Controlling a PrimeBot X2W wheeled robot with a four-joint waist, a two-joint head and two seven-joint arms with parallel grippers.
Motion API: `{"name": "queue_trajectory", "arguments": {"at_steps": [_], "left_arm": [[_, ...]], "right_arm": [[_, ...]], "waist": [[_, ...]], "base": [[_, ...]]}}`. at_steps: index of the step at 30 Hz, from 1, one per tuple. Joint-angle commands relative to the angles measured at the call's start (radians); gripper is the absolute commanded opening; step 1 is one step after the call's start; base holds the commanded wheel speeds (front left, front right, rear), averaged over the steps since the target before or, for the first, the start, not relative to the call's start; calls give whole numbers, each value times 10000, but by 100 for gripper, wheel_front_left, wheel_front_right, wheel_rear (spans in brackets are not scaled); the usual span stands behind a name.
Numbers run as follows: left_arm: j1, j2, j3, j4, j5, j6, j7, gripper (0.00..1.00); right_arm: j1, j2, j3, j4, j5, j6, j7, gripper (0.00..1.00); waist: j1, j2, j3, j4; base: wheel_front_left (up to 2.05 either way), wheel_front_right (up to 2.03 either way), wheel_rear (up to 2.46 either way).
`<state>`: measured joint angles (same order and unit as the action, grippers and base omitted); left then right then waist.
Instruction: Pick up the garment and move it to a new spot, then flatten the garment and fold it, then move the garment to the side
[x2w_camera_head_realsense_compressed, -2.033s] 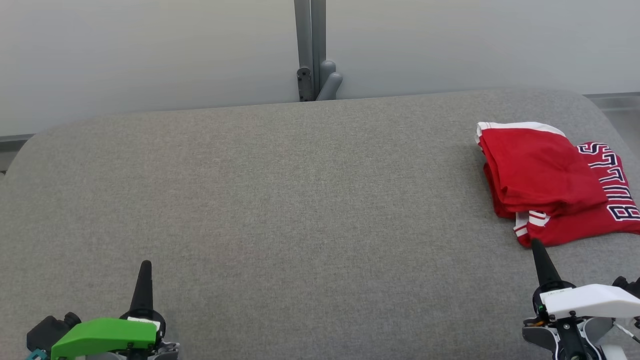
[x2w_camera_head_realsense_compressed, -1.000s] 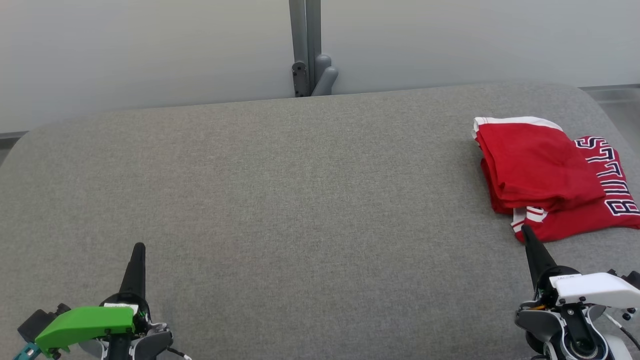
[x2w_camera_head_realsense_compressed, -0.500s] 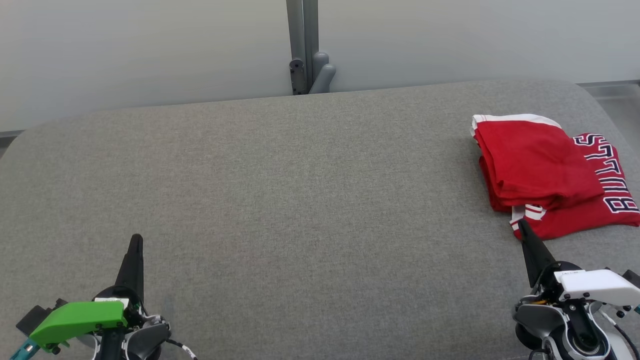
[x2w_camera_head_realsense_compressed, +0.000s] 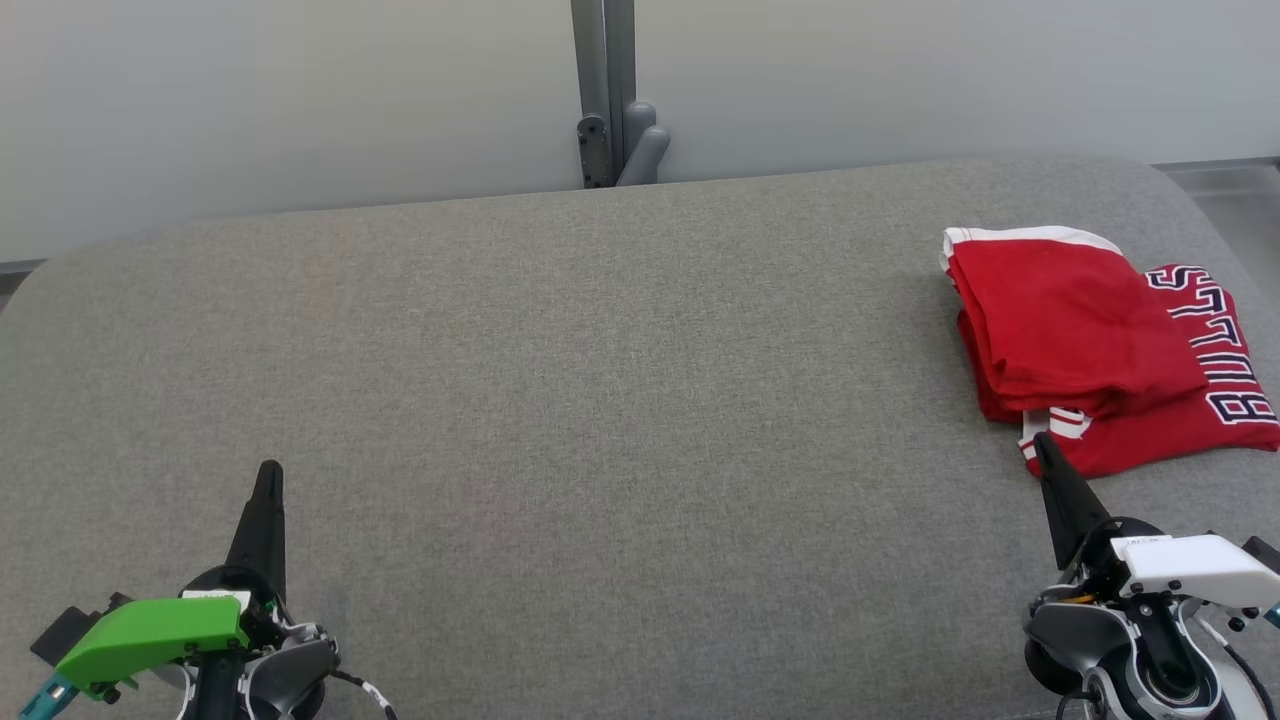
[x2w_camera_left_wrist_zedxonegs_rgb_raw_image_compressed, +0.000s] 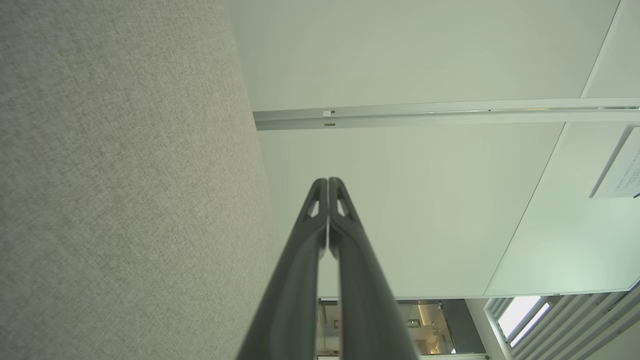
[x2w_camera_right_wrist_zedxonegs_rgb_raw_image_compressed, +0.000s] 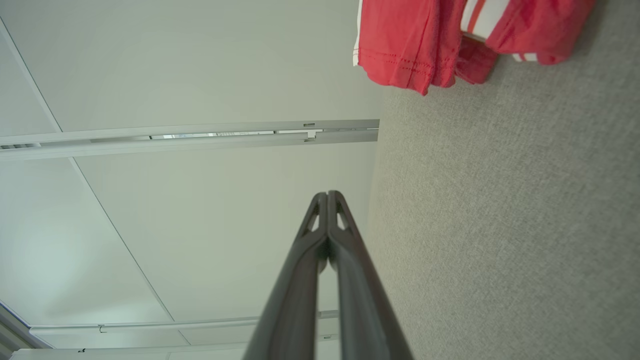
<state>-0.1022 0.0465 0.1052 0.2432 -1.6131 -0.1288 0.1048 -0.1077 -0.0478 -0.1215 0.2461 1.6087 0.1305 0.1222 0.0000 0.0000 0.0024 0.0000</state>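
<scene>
Grey fabric pad (x2w_camera_head_realsense_compressed: 600, 400) beneath the fingers (x2w_camera_head_realsense_compressed: 262, 520); beyond their tips, a grey post (x2w_camera_head_realsense_compressed: 596, 80) (bracket (x2w_camera_head_realsense_compressed: 592, 150) at its foot) splits the pale wall (x2w_camera_head_realsense_compressed: 250, 100).

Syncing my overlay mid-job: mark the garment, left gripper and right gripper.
garment (x2w_camera_head_realsense_compressed: 1080, 325), head view, folded red top layer.
left gripper (x2w_camera_head_realsense_compressed: 268, 475), head view, tip of shut jaws.
right gripper (x2w_camera_head_realsense_compressed: 1042, 450), head view, tip of shut jaws.

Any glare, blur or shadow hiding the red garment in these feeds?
Head view: soft even light, no glare; the folded red jersey is sharp on the grey fabric surface, at the right edge. Right wrist view: its hem is crisp at the top. Left wrist view: bright window patch lower right.
</scene>
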Motion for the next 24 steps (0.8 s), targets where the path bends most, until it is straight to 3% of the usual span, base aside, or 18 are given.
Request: {"name": "queue_trajectory", "arguments": {"at_steps": [1, 24], "left_arm": [[-107, 69, 41, -20, -20, -38, 52, 0], [-106, 69, 40, -22, -20, -38, 51, 0]], "right_arm": [[-72, -47, 1, 15, 57, 4, 45, 0], [-72, -47, 2, 14, 57, 4, 43, 0]], "waist": [[0, 0, -1, 0], [0, 0, -1, 0]], "base": [[0, 0, 0], [0, 0, 0]]}}
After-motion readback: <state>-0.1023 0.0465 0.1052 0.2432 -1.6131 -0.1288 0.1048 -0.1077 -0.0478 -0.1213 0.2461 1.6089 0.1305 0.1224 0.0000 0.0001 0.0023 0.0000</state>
